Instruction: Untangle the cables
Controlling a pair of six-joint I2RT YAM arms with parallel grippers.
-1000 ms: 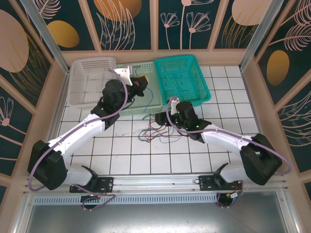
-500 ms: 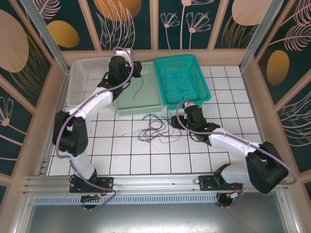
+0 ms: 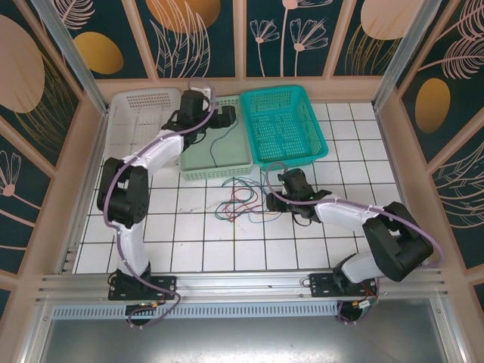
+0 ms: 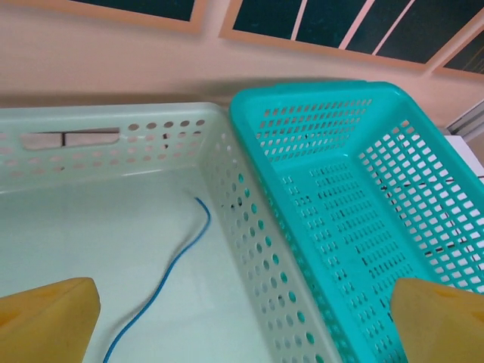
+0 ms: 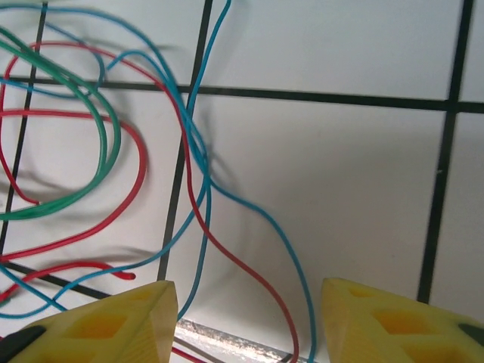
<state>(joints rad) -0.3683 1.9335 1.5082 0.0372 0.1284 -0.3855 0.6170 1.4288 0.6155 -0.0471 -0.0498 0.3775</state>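
left end effector (image 4: 242,325) opened | blue cable (image 4: 178,261) lies in mint basket (image 4: 113,144)

The left tool (image 4: 242,325) stands wide open above the pale green basket (image 4: 113,144), whose floor below is bare but for one blue wire (image 4: 178,261). The perforated wall shared with the teal basket (image 4: 393,113) rises just right of it, and the end wall stands ahead. The right tool (image 5: 246,318) sits low over the table (image 5: 340,174). The tangle of cables (image 5: 113,128) crowds its front-left and trails between its fingers (image 5: 113,325). Bare tiles lie ahead to the right.
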